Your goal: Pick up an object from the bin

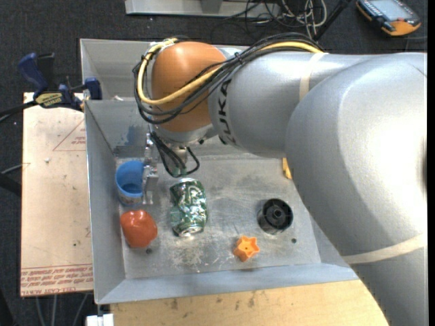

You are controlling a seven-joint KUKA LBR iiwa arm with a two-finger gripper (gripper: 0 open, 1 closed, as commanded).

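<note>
The arm (326, 128) reaches in from the right across the grey metal bin (102, 182), and its orange wrist cover (180, 83), looped with yellow and black cables, hangs over the bin's upper left part. Below the cover the gripper (152, 174) comes down near the bin floor on the left side. It stands just beside the right rim of a blue cup (128, 180), perhaps touching it, with a crushed green can (187, 209) near it on the other side, lower and to the right. How wide the gripper is spread is hidden under the wrist and cables, so it is not possible to tell, and nothing can be seen held in it.

The blue cup sits against the left wall with its mouth turned upward. Just below it lies a round red-orange fruit (138, 227), like an apple or tomato. The can lies on its side, lengthwise toward the front wall. Well to the right rest a black round part with a hole in its middle (274, 214) and, nearer the front wall, a small orange star (247, 248)
</note>
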